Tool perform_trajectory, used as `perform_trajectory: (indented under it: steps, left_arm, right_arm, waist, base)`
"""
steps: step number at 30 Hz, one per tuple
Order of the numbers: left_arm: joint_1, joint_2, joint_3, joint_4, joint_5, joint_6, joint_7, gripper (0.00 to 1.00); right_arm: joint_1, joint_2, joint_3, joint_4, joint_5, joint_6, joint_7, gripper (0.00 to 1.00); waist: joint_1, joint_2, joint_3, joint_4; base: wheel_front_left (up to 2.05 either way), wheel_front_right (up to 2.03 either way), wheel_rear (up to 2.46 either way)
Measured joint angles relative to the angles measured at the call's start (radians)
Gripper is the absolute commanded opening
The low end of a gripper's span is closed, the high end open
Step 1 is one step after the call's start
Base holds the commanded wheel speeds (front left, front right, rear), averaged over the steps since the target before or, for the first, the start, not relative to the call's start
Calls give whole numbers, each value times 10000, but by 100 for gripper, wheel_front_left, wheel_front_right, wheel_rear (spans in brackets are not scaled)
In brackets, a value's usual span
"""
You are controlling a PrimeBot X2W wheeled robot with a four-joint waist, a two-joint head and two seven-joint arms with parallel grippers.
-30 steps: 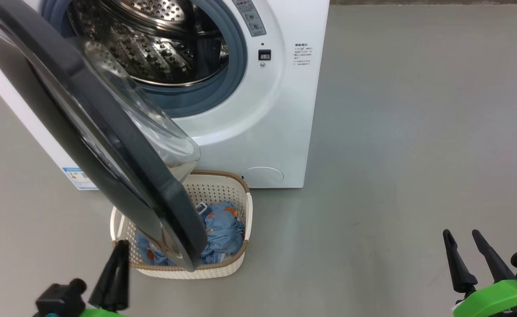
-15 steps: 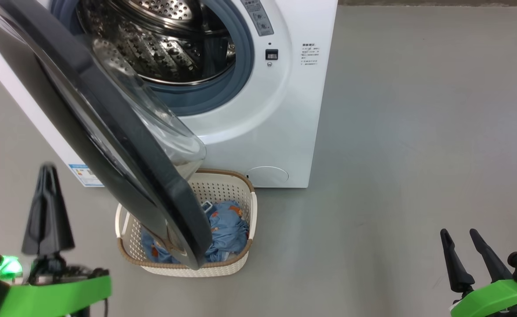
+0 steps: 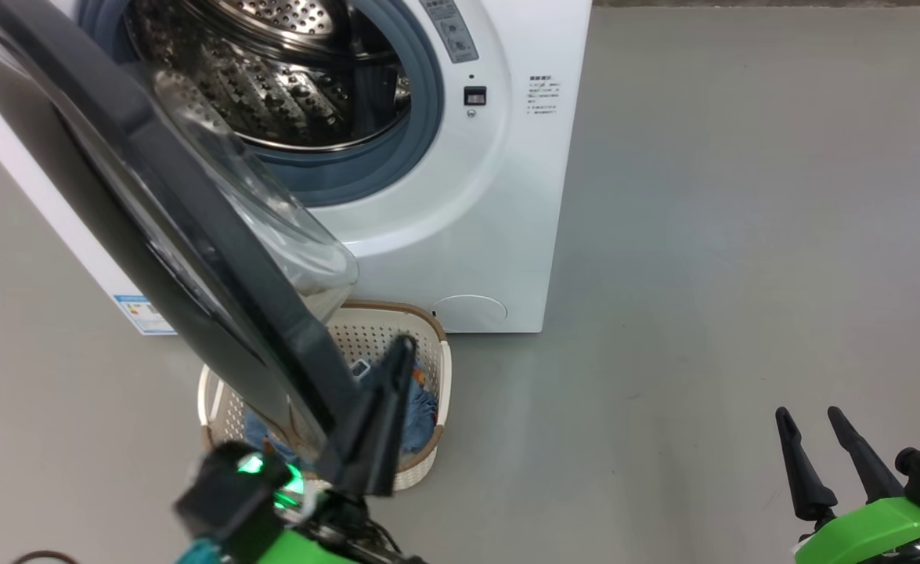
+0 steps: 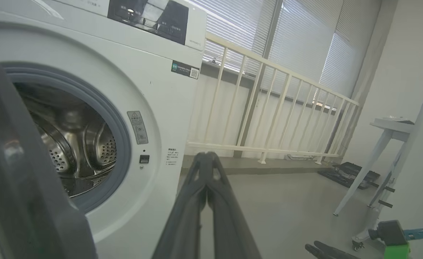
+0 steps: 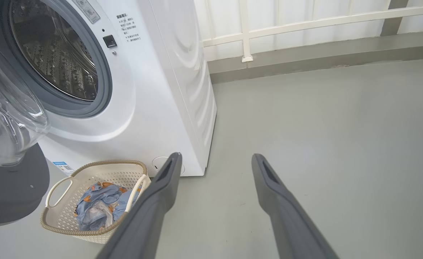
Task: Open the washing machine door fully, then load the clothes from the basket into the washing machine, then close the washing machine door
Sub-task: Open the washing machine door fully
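- Your left gripper (image 3: 402,348) has its fingers pressed together, holding nothing, beside the lower edge of the washing machine door (image 3: 178,235).
- Your right gripper (image 3: 807,415) is spread wide and empty.
- The clothes (image 5: 99,203) lie in the basket (image 5: 89,164) before the washing machine (image 3: 506,196).

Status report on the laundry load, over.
Left gripper shut, empty, by door edge. Right gripper open, empty. Clothes in basket. Partly open door crowds basket.

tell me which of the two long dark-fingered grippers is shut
The left gripper: its long dark fingers are pressed together tip to tip, while those of the right gripper stand wide apart.
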Motion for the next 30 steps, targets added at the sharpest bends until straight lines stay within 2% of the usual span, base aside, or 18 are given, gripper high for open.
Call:
perform_trajectory:
  steps: [5,14,23,30]
  left_arm:
    - [-32,10,-460,1534,-456,150,-58,0]
    - [-800,10,-334,3864,-838,244,-497,0]
    - [-1347,-17,-71,5085,-1089,217,-802,0]
    - [-1445,-174,54,5333,-1091,35,-817,0]
  right_arm:
    - [-1,19,52,-6,0,0,0,100]
    - [-3,21,115,-2,0,0,0,100]
    - [-9,21,130,-15,0,0,0,100]
    - [-12,21,119,-63,0,0,0,100]
  waist:
    - [0,0,30,-74]
    - [0,0,62,-110]
    - [0,0,176,-69]
    - [0,0,209,21]
  base:
    - [0,0,0]
    - [0,0,0]
    - [0,0,0]
    - [0,0,0]
